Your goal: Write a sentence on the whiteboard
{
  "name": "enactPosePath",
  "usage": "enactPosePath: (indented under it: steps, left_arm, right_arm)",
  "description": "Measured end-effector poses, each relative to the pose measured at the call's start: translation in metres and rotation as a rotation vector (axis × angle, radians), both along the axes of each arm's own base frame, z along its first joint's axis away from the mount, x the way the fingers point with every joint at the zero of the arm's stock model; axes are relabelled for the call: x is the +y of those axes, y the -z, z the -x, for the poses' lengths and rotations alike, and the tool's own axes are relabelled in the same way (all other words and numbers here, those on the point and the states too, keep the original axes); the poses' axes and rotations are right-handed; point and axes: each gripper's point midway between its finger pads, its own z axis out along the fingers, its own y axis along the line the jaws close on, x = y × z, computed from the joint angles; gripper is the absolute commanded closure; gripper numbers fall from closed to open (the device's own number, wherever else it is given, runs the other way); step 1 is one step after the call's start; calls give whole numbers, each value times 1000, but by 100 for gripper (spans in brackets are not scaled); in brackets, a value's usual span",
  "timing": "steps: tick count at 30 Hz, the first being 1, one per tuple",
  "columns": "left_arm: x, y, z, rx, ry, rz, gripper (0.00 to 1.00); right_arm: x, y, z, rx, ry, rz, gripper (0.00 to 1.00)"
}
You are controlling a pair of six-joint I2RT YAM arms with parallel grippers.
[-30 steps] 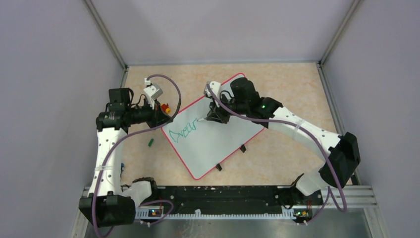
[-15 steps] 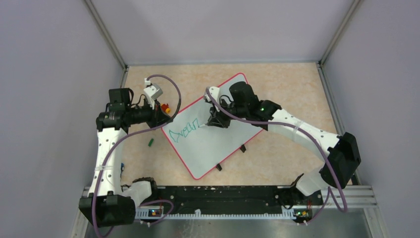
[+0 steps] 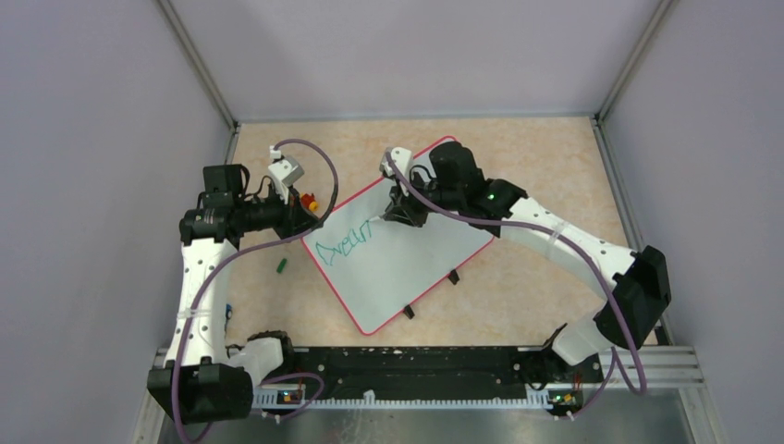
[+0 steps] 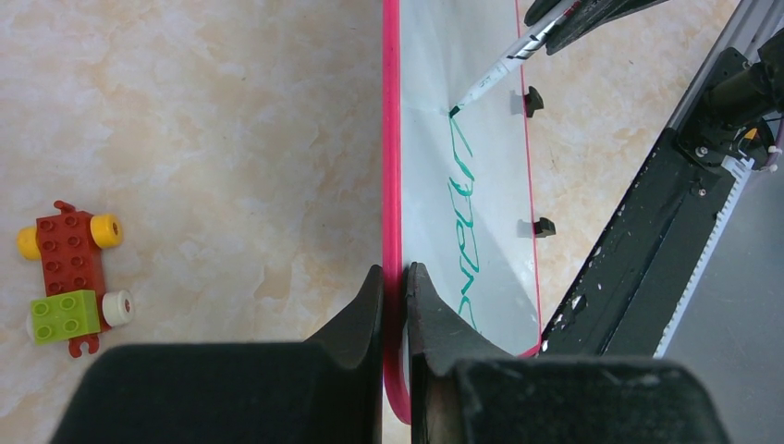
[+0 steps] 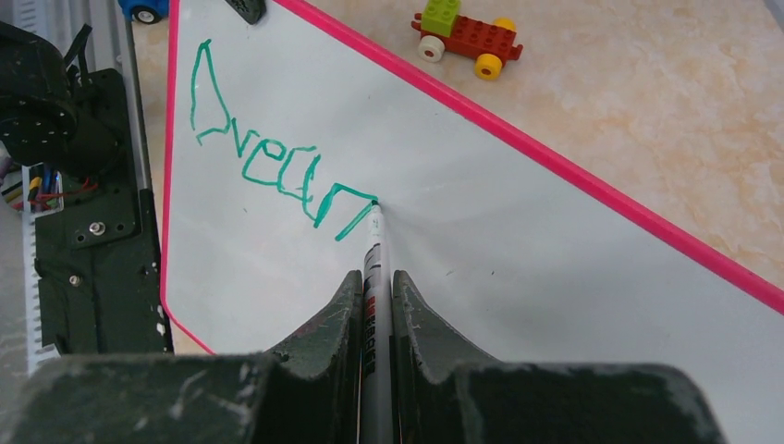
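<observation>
- Whiteboard [image 3: 411, 277]: white, with a thin red rim and rounded corners. It lies askew at the middle of the table [image 3: 527, 157], one corner pointing far and one pointing near. Two small black feet [image 3: 453, 277] show along its near-right edge.
- Sentence [image 5: 263, 157]: a single line of green handwritten letters on the left part of the board, running from the left corner toward the middle. It reads roughly "Drea", followed by an unfinished letter.
- Marker [image 5: 373, 264]: white barrel, green tip. The tip touches the board exactly at the end of the last green stroke, so the lettering lies just to the left of it and bare white board lies to the right.
- Right gripper [image 5: 374, 282]: reaches over the far half of the board, with its jaws clamped together on the marker barrel and the tip pointing out ahead of the fingers.
- Left gripper [image 4: 396, 277]: at the board's left corner, jaws pinched on the red rim, with one finger on the table side and one on the writing side.
- Toy brick car [image 4: 72, 277]: red body with a lime block and yellow and white wheels, on the table beside the far-left edge of the board, apart from it.
- Small green piece [image 3: 281, 265]: on the table left of the board, near the left arm.
- Blue toy [image 5: 143, 7]: only partly in view, beyond the board's near-left edge.
</observation>
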Motion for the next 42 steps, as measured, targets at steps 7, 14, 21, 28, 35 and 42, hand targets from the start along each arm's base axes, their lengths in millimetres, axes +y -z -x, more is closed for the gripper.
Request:
enactPosePath:
  steps: [7, 14, 21, 28, 35, 42]
  left_arm:
    - [0, 0, 0, 0, -1, -1, 100]
    - [0, 0, 0, -1, -2, -3, 100]
    - [1, 0, -1, -1, -4, -5, 100]
    - [1, 1, -1, 0, -5, -6, 100]
    - [0, 0, 0, -1, -3, -6, 100]
    - [0, 0, 0, -1, 0, -4, 100]
  right_arm:
    - [-2, 0, -2, 0, 6, 1, 100]
    - [-7, 0, -8, 1, 24, 1, 100]
    - [-9, 1, -8, 4, 23, 0, 100]
    - [-14, 15, 1, 34, 2, 19, 100]
    - [-17, 23, 10, 32, -18, 45, 100]
    - [-20, 25, 15, 31, -27, 62, 100]
